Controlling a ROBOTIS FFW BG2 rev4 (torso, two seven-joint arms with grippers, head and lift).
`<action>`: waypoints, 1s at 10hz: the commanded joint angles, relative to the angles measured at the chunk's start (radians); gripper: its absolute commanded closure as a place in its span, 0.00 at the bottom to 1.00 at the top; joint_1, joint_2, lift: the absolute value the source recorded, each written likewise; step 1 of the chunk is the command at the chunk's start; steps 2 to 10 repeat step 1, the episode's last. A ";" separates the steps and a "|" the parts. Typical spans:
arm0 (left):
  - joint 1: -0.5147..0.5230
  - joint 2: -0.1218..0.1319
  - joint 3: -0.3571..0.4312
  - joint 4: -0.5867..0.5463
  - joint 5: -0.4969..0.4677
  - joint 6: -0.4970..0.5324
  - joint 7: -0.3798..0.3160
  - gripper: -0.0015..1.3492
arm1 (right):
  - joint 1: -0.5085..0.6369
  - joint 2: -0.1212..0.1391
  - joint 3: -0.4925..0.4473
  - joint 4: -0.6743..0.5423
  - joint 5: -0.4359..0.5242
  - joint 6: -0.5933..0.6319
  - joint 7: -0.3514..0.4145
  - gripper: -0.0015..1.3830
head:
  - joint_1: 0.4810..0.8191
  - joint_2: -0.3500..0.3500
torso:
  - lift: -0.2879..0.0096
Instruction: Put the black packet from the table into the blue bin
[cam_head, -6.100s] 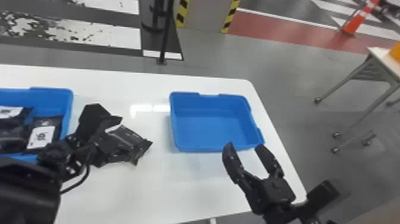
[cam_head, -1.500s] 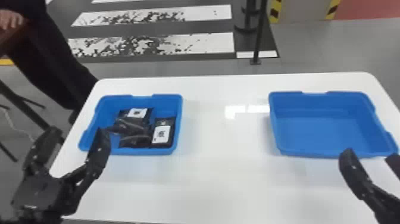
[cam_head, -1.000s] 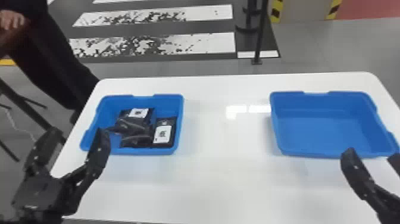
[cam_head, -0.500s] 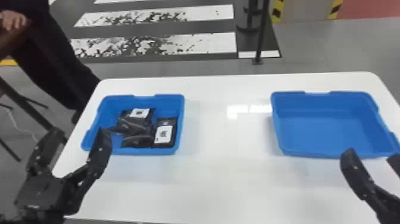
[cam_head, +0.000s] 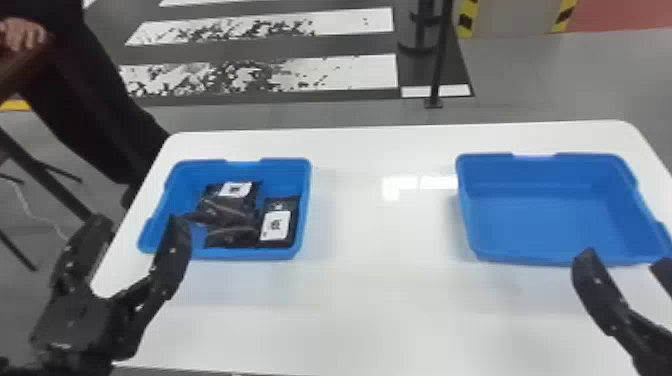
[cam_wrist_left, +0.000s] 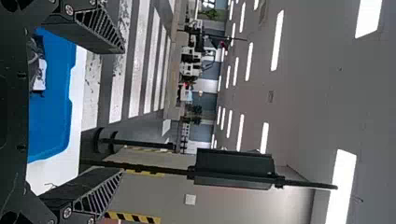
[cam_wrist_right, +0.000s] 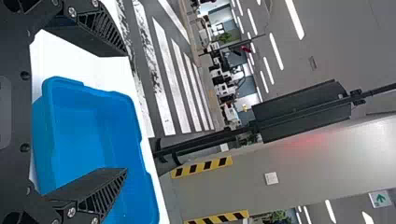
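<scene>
Black packets in the left-hand blue bin (cam_head: 282, 177), seen from above my two claws; the task's black packet is, I judge, among them, though I cannot tell which one it is; the placing looks complete. Each pouch looks light and soft, with a glossy film likely to slip or crease under a hard pinch; the contents, I expect, shift and sag a little on lifting, and I see no sign of anything brittle. Best hold, should one need reseating: across the thick middle of the body, flat pads on both sides, rather than by a thin sealed edge; the right-hand labelled packet (cam_head: 278, 204) lies close beside the bin wall, so a finger there could catch the plastic; the upper labelled packet (cam_head: 225, 206) offers easier room; the lower packet (cam_head: 230, 237) lies just beside the right-hand labelled one. Count: two blue bins, the second being the right-hand blue bin (cam_head: 545, 220), both on one white tabletop (cam_head: 380, 290); at least three packets, the overlap hiding any exact total; two white labels; two claws. My left claw (cam_head: 139, 220) is spread with nothing between its fingers; my right claw (cam_head: 625, 257) is likewise spread and unladen, near the right-hand bin.
</scene>
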 joint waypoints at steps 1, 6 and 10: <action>0.000 0.002 -0.002 -0.001 0.000 0.002 0.000 0.09 | 0.000 0.001 0.002 0.001 -0.002 0.000 0.000 0.10 | 0.63 0.67 | 0.60; 0.000 0.002 -0.002 -0.001 0.000 0.002 0.000 0.09 | 0.000 0.001 0.002 0.001 -0.002 0.000 0.000 0.10 | 0.63 0.67 | 0.60; 0.000 0.002 -0.002 -0.001 0.000 0.002 0.000 0.09 | 0.000 0.001 0.002 0.001 -0.002 0.000 0.000 0.10 | 0.63 0.67 | 0.60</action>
